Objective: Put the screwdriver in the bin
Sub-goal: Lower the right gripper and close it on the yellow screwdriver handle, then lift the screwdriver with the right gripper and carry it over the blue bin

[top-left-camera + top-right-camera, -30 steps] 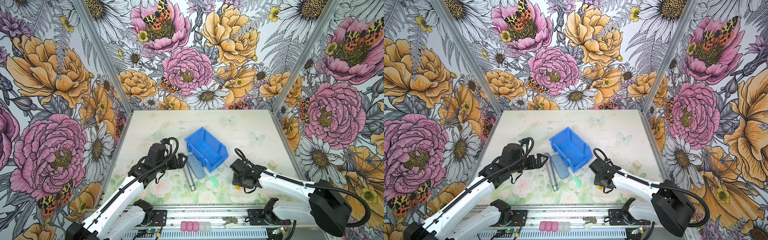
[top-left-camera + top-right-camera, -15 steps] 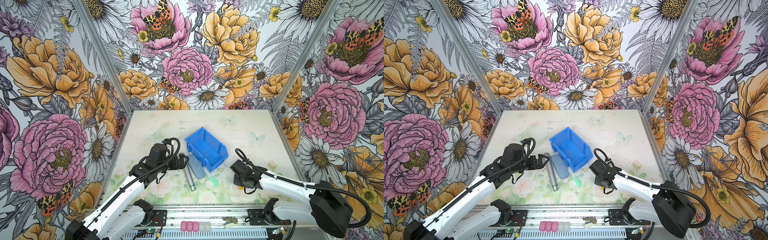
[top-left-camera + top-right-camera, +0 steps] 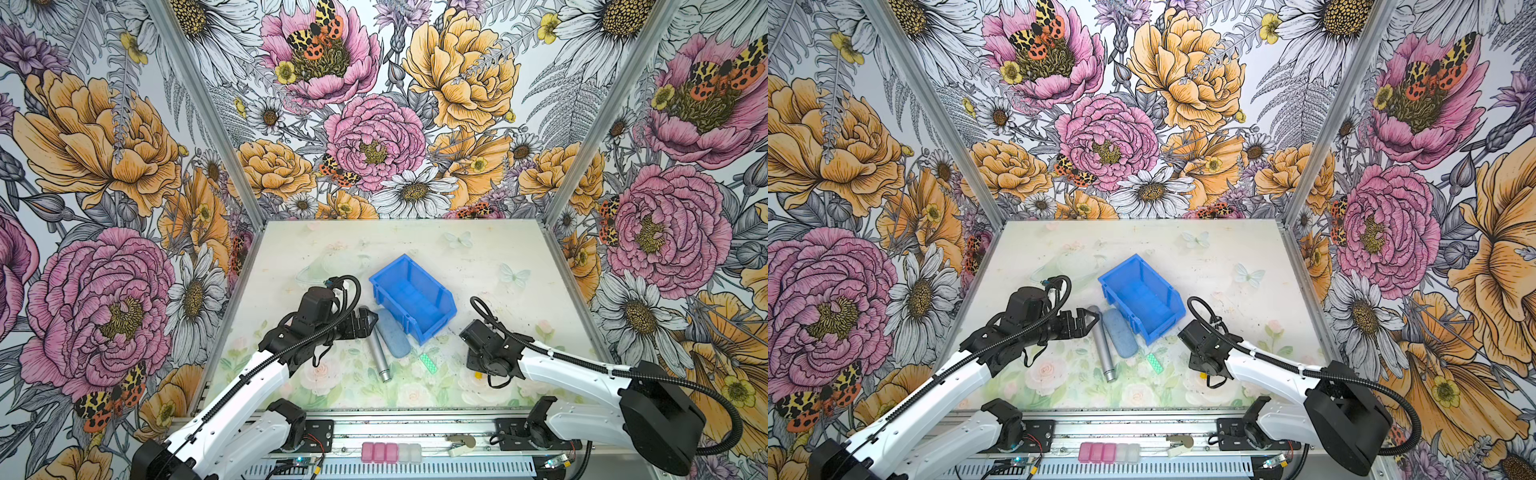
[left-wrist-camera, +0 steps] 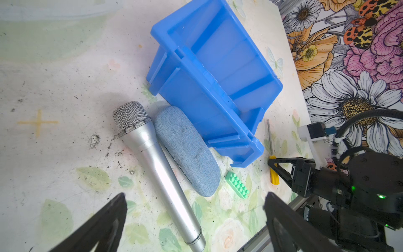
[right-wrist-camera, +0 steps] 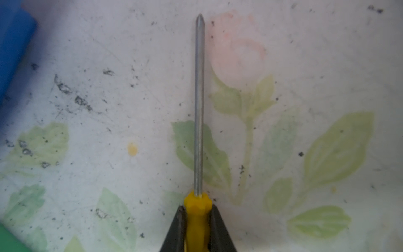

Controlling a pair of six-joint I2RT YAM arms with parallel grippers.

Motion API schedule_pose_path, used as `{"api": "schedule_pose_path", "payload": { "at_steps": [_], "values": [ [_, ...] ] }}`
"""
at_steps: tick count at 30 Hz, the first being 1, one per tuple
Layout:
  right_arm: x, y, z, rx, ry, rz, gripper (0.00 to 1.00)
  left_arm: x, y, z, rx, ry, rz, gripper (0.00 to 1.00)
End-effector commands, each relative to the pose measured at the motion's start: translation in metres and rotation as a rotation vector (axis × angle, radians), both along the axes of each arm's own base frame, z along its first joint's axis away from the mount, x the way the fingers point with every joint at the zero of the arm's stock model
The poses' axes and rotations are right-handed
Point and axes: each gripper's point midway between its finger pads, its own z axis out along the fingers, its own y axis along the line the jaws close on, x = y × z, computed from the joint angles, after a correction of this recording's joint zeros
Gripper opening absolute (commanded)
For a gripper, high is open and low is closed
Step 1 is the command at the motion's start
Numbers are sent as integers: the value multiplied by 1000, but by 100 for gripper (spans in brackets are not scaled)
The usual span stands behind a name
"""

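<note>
Moved since a second ago: the left gripper sits slightly nearer the microphone, and the right gripper has drawn its jaws together.

Top views: we list the bin upright on the table, nothing inside it. The right gripper hangs low near the bin's nearer corner; only a yellow tip of the screwdriver shows beneath it.

Left wrist view: microphone, grey-blue pad and green strip lie outside the bin, the pad against or just beside its wall. Left jaws stand wide apart, holding nothing. The screwdriver lies just beside the bin's corner.

Right wrist view: we note both fingers pinching the yellow handle, shaft free and pointing ahead. We judge this handle grip suits lifting it over the wall.
</note>
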Motion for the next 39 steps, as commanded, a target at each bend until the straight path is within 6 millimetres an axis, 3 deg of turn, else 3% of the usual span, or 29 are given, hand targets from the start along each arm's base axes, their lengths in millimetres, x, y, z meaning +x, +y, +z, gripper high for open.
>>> {"api": "schedule_pose_path", "payload": {
  "at_steps": [1, 23, 31, 39],
  "values": [
    [11, 7, 16, 13, -65, 42, 4, 6, -9, 26, -29, -80, -38, 99],
    [75, 35, 152, 10, -447, 226, 0, 8, -16, 49, -71, -142, -69, 99],
    [95, 61, 184, -15, -491, 358, 0, 7, -16, 50, -76, -149, -71, 99],
    [106, 98, 194, 27, -494, 519, 0, 9, -16, 53, -85, -162, -66, 99]
  ]
}}
